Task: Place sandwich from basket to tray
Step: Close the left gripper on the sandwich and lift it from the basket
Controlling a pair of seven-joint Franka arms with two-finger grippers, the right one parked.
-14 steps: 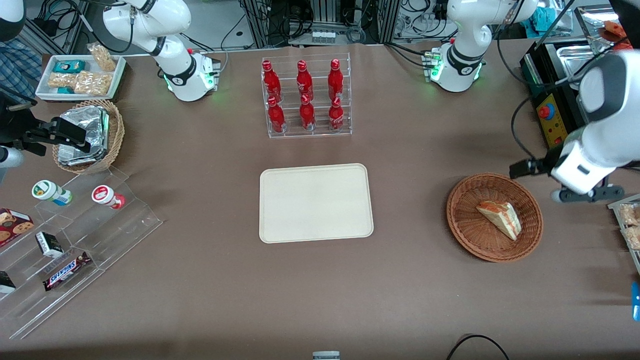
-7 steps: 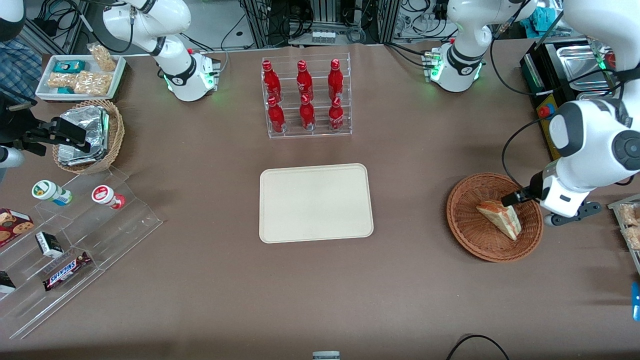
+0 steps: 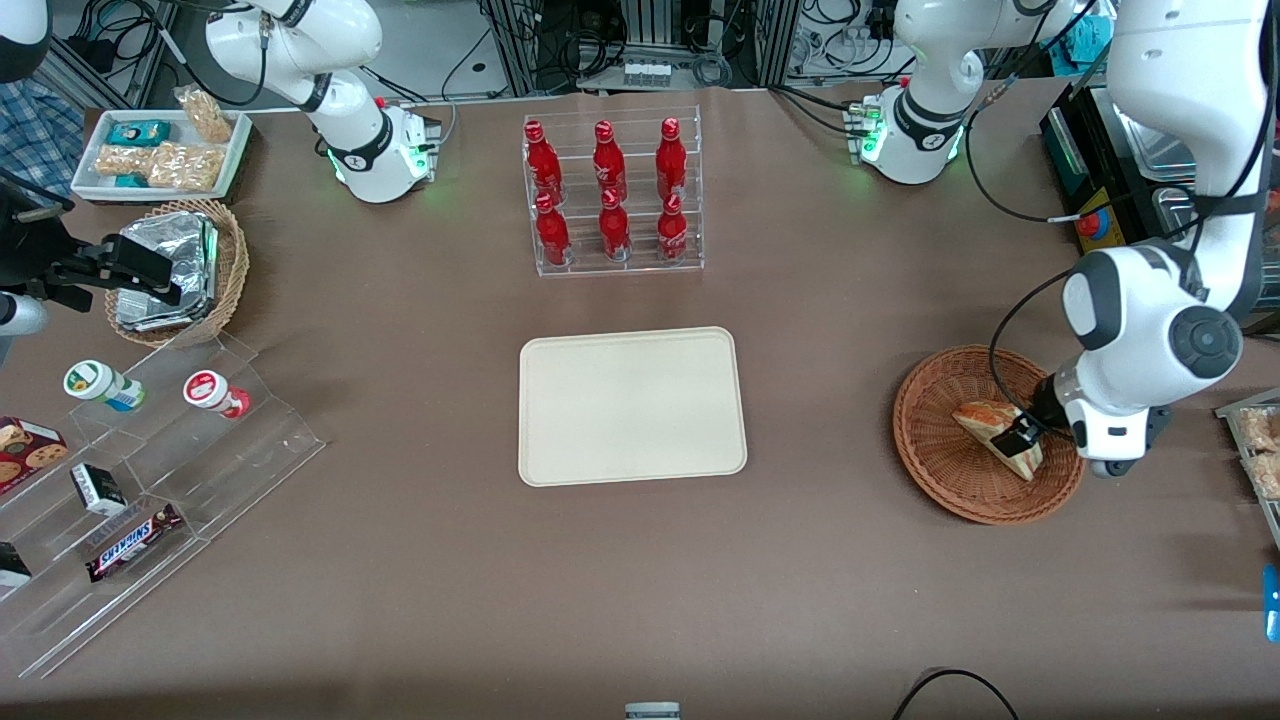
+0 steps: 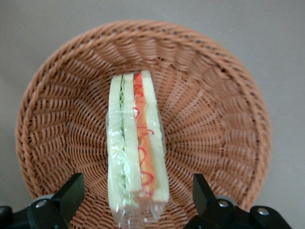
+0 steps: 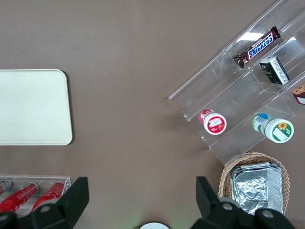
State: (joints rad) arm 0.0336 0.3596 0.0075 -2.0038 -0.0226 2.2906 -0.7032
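Observation:
The sandwich (image 3: pixel 978 418) (image 4: pixel 136 148), a clear-wrapped wedge of pale bread with green and red filling, lies in the round reddish-brown wicker basket (image 3: pixel 935 470) (image 4: pixel 219 95) toward the working arm's end of the table. My left gripper (image 3: pixel 1025 436) (image 4: pixel 136 195) is low over the basket and open. Its black fingers (image 4: pixel 71 191) stand on either side of the sandwich's wrapped end, each a clear gap away from it. The cream rectangular tray (image 3: pixel 632 405) (image 5: pixel 33 107) lies flat at the table's middle with nothing on it.
A clear rack of red bottles (image 3: pixel 610 195) stands farther from the front camera than the tray. A stepped acrylic shelf with snacks (image 3: pixel 150 470), a small basket of foil packets (image 3: pixel 175 270) and a white snack tray (image 3: pixel 160 150) are at the parked arm's end. Snack packets (image 3: pixel 1260 450) lie beside the basket.
The left arm has swung in and come down over the basket, so the open gripper now straddles the sandwich's end. The sandwich and basket have not moved.

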